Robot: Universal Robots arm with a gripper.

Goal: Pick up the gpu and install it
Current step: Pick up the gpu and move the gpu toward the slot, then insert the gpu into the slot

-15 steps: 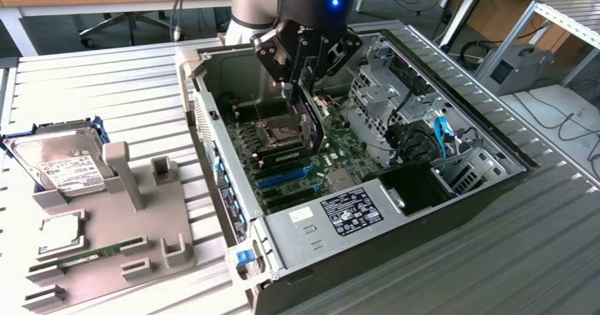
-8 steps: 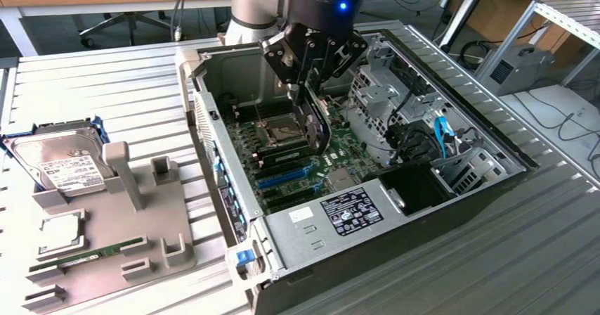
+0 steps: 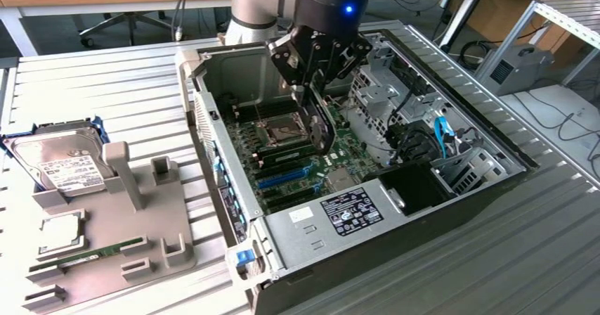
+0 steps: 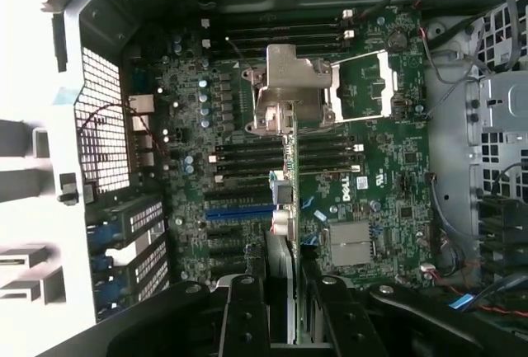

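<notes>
The gpu (image 3: 318, 131) hangs upright and edge-on inside the open computer case (image 3: 216, 129), above the green motherboard (image 3: 295, 167). My gripper (image 3: 303, 83) is shut on its upper edge. In the wrist view the gpu (image 4: 286, 200) appears as a thin vertical strip running from between my fingers (image 4: 244, 307) out over the blue expansion slot (image 4: 239, 211) and the CPU socket (image 4: 322, 85). My gripper (image 4: 280, 295) clamps the card from both sides. I cannot tell whether the card's lower edge touches a slot.
A grey fixture tray (image 3: 140, 248) lies to the exterior view's left of the case, carrying a hard drive (image 3: 56, 164), a CPU chip (image 3: 61, 232) and a memory stick (image 3: 89, 253). Drive cages and cables (image 3: 422, 129) crowd the case's right side. Memory slots flank the socket.
</notes>
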